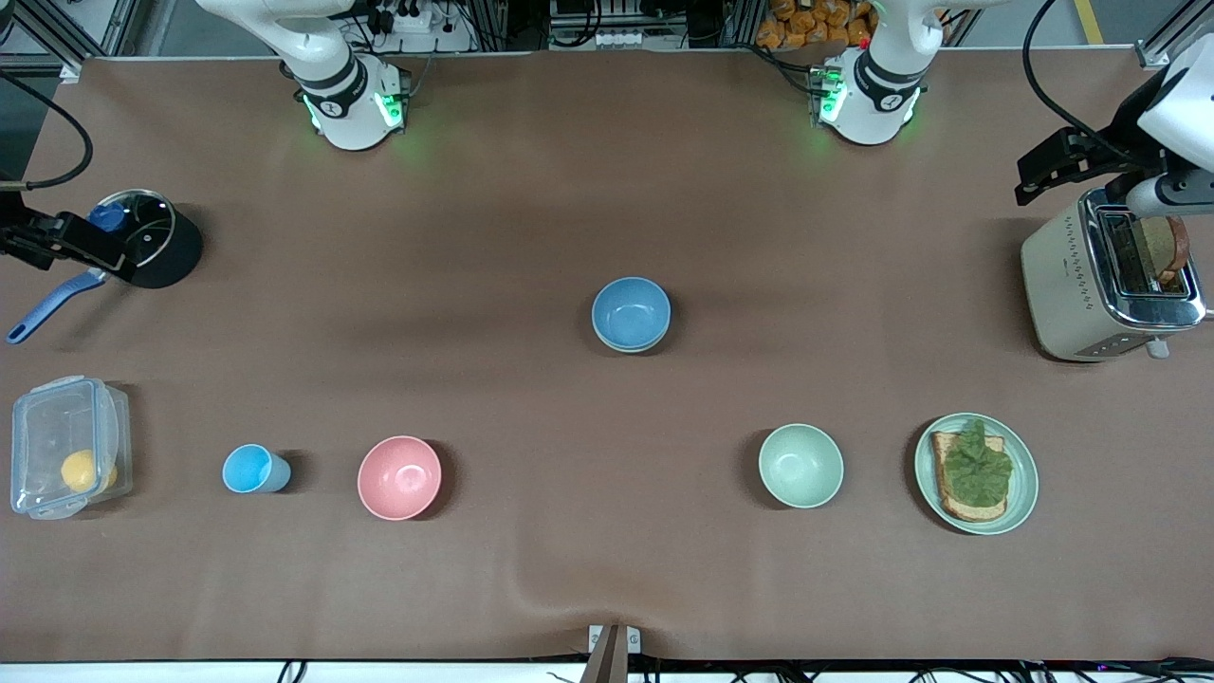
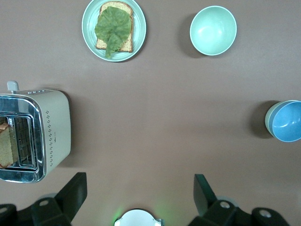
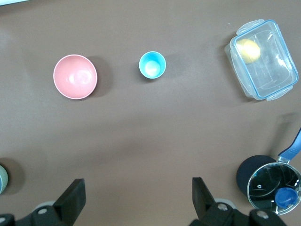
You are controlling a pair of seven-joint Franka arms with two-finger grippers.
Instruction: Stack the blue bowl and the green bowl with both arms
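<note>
Front view: blue bowl (image 1: 631, 311) sits nested in green bowl (image 1: 631, 348) at frame centre. Left wrist view: left gripper (image 2: 138, 189), fingers spread and empty, hangs near the toaster (image 2: 49, 127). Right wrist view: right gripper (image 3: 136, 190), equally spread, hangs near the pot (image 3: 269, 181).

White rounded arm bases (image 1: 346, 95) with black bands and green lights; black cables (image 1: 1048, 90); black gripper fingers (image 2: 74, 192) on screwed mounts
</note>
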